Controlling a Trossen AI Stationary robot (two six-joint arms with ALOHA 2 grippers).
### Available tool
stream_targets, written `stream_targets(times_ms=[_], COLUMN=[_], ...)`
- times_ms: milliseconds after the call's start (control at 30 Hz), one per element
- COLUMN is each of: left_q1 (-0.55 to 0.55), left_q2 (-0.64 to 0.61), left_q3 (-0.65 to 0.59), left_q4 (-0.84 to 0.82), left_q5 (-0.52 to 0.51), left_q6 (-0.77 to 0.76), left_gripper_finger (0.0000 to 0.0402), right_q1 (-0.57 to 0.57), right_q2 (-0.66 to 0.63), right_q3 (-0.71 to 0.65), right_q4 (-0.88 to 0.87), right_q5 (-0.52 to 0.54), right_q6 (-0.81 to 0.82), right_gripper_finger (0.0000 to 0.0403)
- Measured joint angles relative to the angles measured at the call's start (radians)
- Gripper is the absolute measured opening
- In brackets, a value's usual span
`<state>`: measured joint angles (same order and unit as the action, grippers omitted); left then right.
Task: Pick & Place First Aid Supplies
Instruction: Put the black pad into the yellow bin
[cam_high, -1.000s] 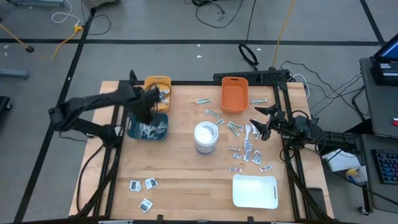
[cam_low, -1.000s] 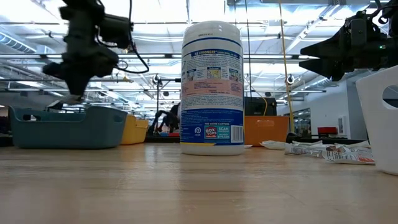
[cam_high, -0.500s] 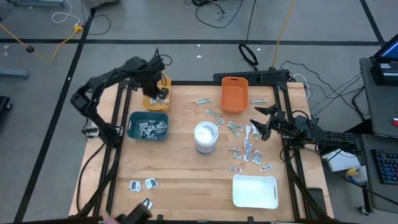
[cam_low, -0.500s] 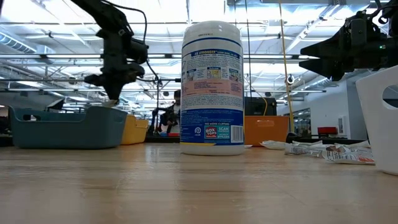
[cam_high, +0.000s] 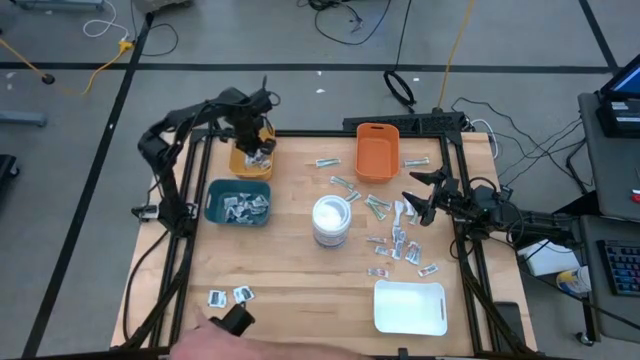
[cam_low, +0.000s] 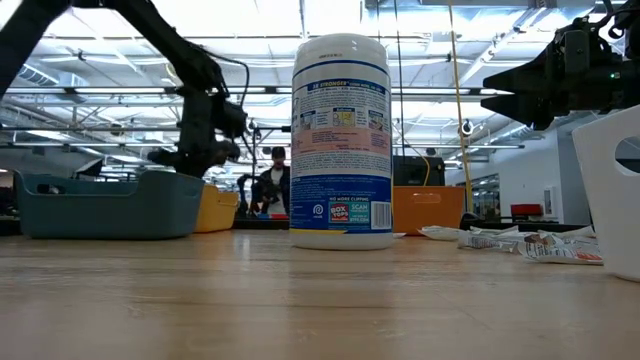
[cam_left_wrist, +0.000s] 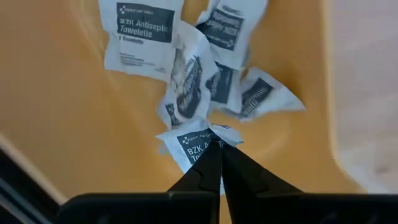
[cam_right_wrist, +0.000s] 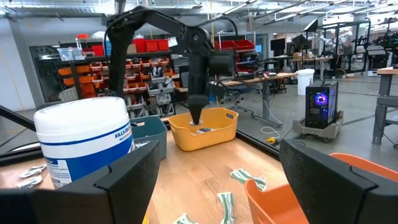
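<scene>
My left gripper (cam_high: 253, 142) points down over the yellow bin (cam_high: 240, 162) at the table's far left, shut on a white towelette packet (cam_left_wrist: 189, 149) with a dark label. Several more such packets (cam_left_wrist: 186, 68) lie on the bin's floor below it. The teal bin (cam_high: 238, 203) beside it holds silvery packets. More first aid supplies lie loose right of the middle (cam_high: 398, 240), and two lie near the near left edge (cam_high: 229, 295). My right gripper (cam_high: 416, 197) waits open at the table's right edge, holding nothing. My left gripper pinches the towelette packet by its edge (cam_left_wrist: 211, 134) between its two shut fingertips (cam_left_wrist: 219, 149), coming from above and pointing down. The packet hangs just below the fingers (cam_right_wrist: 202, 129), inside the yellow bin's rim (cam_right_wrist: 180, 121); whether it touches the packets under it I cannot tell.
A white wipes canister (cam_high: 331, 220) stands mid-table, an orange bin (cam_high: 376, 152) at the far side, a white tray (cam_high: 410, 307) at the near right. A person's hand (cam_high: 255, 345) with a dark object (cam_high: 237, 319) reaches in at the near left edge.
My left gripper has swung from the teal bin's far edge toward the table's far edge and now stands over the yellow bin, a little lower, still shut. A person's hand with a dark object has come in at the near left edge, over one of the packets there.
</scene>
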<state>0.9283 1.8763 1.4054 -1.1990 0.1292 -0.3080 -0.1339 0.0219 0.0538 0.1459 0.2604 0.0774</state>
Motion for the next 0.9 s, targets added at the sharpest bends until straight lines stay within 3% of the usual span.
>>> stream_targets(times_ms=[333,667,900], left_q1=[-0.005,-0.016,-0.089], left_q2=[0.028,-0.064,-0.193], left_q3=[-0.001,-0.001,-0.007], left_q4=[0.001,-0.029,-0.04], left_q5=[0.002,-0.047,-0.118], left_q6=[-0.014,-0.018,-0.089], left_gripper_finger=[0.0029,0.0217,0.0292], right_q1=[0.0,0.0,0.0], right_q2=[0.0,0.0,0.0], right_q3=[0.0,0.0,0.0], right_q4=[0.0,0.0,0.0], right_q5=[0.0,0.0,0.0], right_q6=[0.0,0.0,0.0], right_gripper_finger=[0.0324,0.0325,0.0325])
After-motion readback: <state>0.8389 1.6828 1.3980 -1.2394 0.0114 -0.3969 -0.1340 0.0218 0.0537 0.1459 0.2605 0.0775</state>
